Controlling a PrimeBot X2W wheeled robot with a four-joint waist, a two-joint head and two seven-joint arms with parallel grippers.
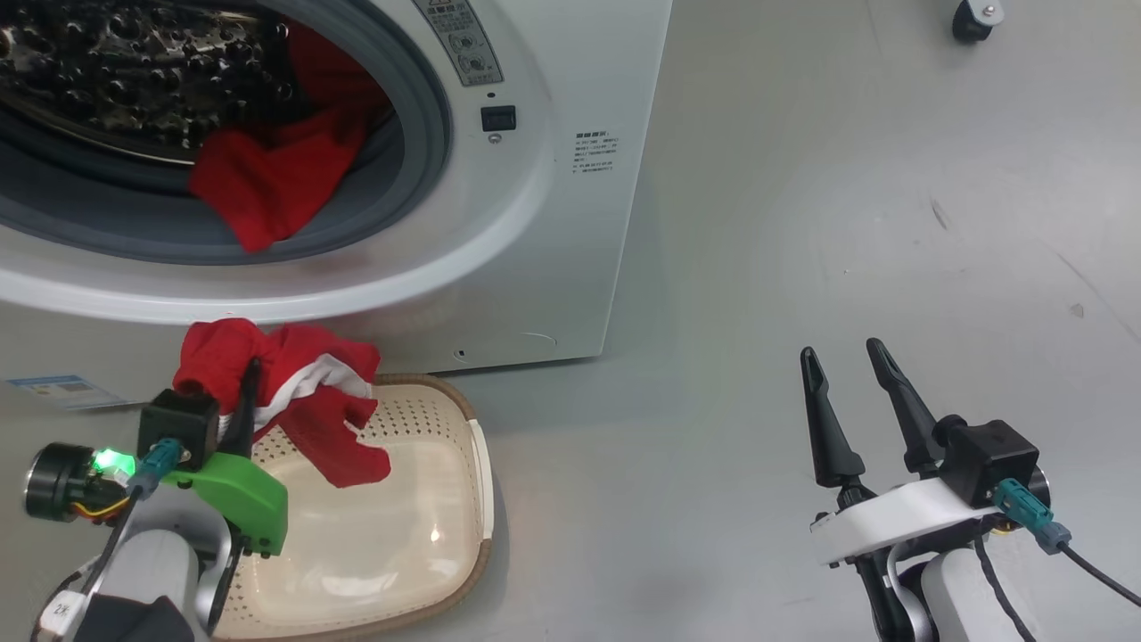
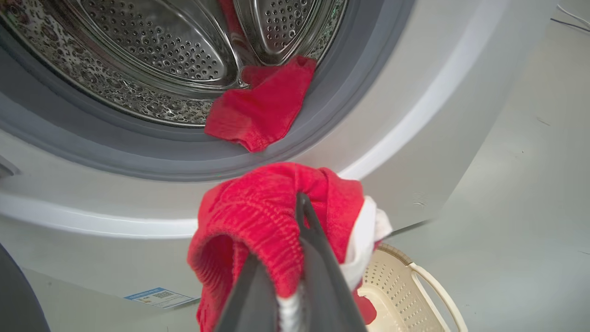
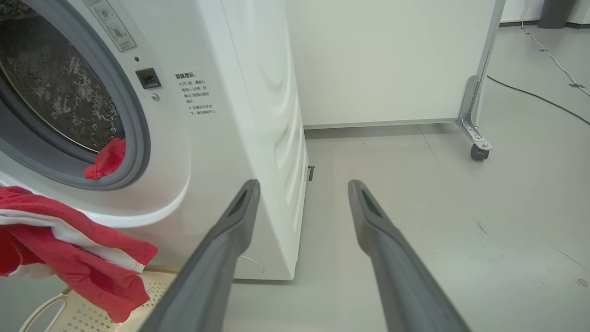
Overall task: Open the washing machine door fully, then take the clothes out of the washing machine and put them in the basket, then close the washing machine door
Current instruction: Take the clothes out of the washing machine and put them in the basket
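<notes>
The washing machine (image 1: 570,267) stands with its round mouth uncovered; the washing machine door is out of view. Some red clothes (image 1: 267,183) hang over the grey rubber ring, seen too as clothes (image 2: 260,110) and clothes (image 3: 108,159). My left gripper (image 1: 248,379) is shut on a red garment with white trim (image 1: 312,392), which it holds just above the far left rim of the cream basket (image 1: 477,464). Along the left gripper (image 2: 276,228), this garment (image 2: 258,212) wraps both fingers. My right gripper (image 1: 842,349) stands open over bare floor to the right, its fingers (image 3: 230,230) empty.
A white panel on casters (image 3: 392,60) stands behind the machine's right side, with a caster (image 3: 479,152) and a floor cable (image 3: 539,97) nearby. A blue sticker (image 1: 62,388) lies left of the basket. A dark curved edge (image 2: 14,295) shows at the left.
</notes>
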